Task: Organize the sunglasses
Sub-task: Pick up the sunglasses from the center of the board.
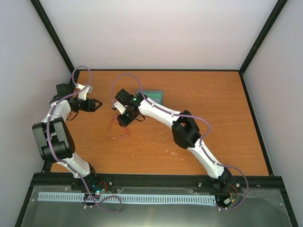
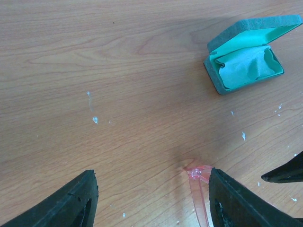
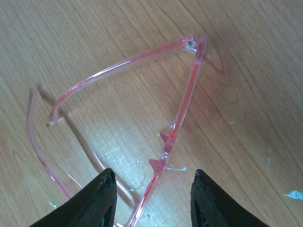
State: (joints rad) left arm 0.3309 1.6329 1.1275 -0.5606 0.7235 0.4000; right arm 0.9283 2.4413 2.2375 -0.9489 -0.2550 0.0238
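The sunglasses [image 1: 117,134], thin red-pink and unfolded, lie on the wooden table [image 1: 199,94] left of centre. In the right wrist view their front bar [image 3: 185,101] with the nose pads runs between my open fingers, and both temples stretch to the left. My right gripper [image 1: 124,119] is open and low over them, not closed on them [image 3: 151,191]. My left gripper [image 1: 96,105] is open and empty to the left; one hinge corner of the sunglasses [image 2: 199,174] shows beside its right finger [image 2: 236,201].
The grey-blue case [image 1: 151,96] lies open behind the right gripper. In the left wrist view its green lining [image 2: 258,39] holds a crumpled light-blue cloth [image 2: 244,70]. The right gripper's fingertip [image 2: 284,173] shows at that view's right edge. Black posts stand at the table's far corners.
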